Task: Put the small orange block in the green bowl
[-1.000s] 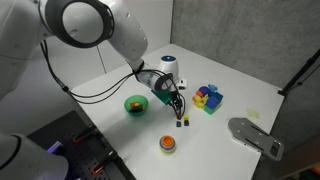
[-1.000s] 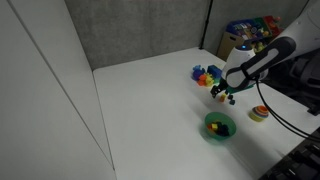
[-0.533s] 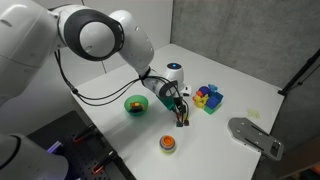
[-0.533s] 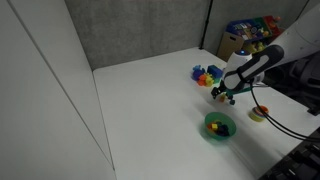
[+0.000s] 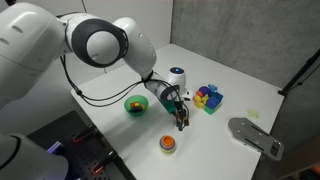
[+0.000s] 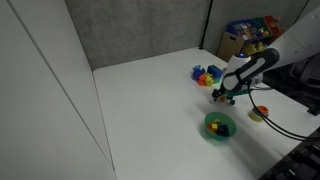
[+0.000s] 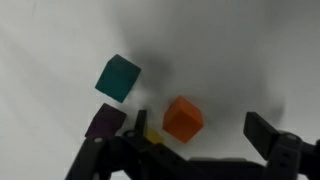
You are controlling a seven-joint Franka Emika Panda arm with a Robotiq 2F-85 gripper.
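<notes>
In the wrist view the small orange block lies on the white table between my gripper's two dark fingers, nearer the left one. The jaws are open and apart from the block on the right side. A teal cube, a dark purple cube and a bit of yellow cube lie just to its left. In both exterior views the gripper is low over the table. The green bowl sits close by and holds small coloured pieces.
A multicoloured block pile stands beyond the gripper. A round orange-topped stacking toy sits near the table's front edge. A grey flat plate lies at the table corner. Black cables hang along the arm.
The arm has lowered slightly and the gripper has come down around the small cubes. The bowl, stacking toy and block pile have not moved.
</notes>
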